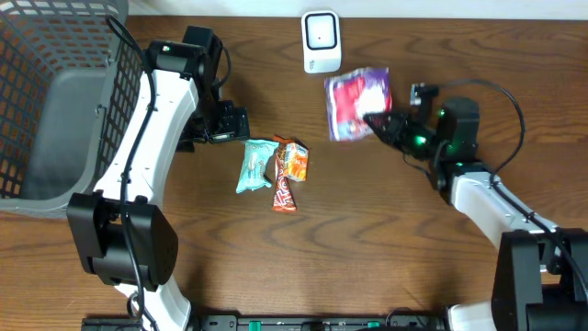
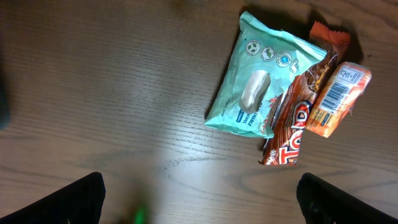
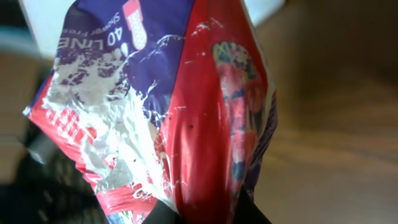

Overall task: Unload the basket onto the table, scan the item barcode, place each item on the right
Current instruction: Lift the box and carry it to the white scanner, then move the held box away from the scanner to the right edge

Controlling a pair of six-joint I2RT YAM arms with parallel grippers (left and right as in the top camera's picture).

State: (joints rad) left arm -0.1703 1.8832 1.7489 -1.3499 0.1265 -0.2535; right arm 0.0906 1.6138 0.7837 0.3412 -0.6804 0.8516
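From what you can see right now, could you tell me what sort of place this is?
Probably a mock shop checkout on a wooden table: a white barcode scanner, a wire basket, and packaged snacks, one pouch held near the scanner.

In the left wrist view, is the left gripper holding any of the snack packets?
No, the left gripper is open and empty, and the teal packet lies on the table ahead of it.

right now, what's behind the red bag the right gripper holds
From the right wrist, the red bag, pinched by the right gripper, covers most of the white scanner; only its edges show. Brown table shows at right.
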